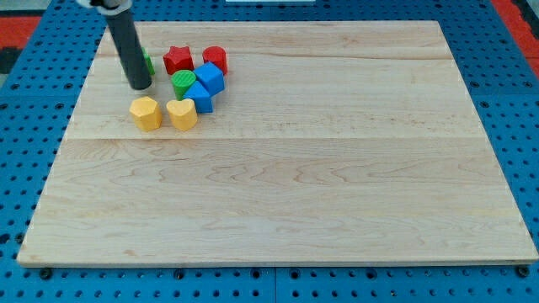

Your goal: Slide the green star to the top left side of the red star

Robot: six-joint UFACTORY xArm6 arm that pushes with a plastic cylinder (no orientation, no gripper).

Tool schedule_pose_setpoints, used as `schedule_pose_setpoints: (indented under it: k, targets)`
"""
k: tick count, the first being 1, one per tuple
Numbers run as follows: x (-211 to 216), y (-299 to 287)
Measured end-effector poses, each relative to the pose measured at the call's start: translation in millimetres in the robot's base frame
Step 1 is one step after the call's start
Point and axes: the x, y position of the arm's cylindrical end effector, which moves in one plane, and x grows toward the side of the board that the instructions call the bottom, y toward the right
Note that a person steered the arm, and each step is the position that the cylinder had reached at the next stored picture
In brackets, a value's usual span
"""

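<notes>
Standing near the surface's (278,194) upper-left corner, my tip (141,86) rested in front of the green star (147,61), hiding most of it. That star sat just left of the red star (178,59). The rod carried no claw. Nearby clustered a red cylinder (216,59), green cylinder (183,82), two blue blocks (208,80) and two yellow blocks (146,113).

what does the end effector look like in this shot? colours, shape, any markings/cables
A straight, round, dark grey-to-black rod, matte with a faint sheen along one side. My tip is a plain blunt end. No markings or cables visible. At the view's top edge a bit of white mount shows above it.
</notes>
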Motion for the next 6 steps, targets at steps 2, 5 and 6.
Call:
schedule_pose_setpoints:
  k: [2,5,6]
  targets:
    - [-45.0,-12.1]
    - [-39.0,5.3]
    - [-42.4,33.5]
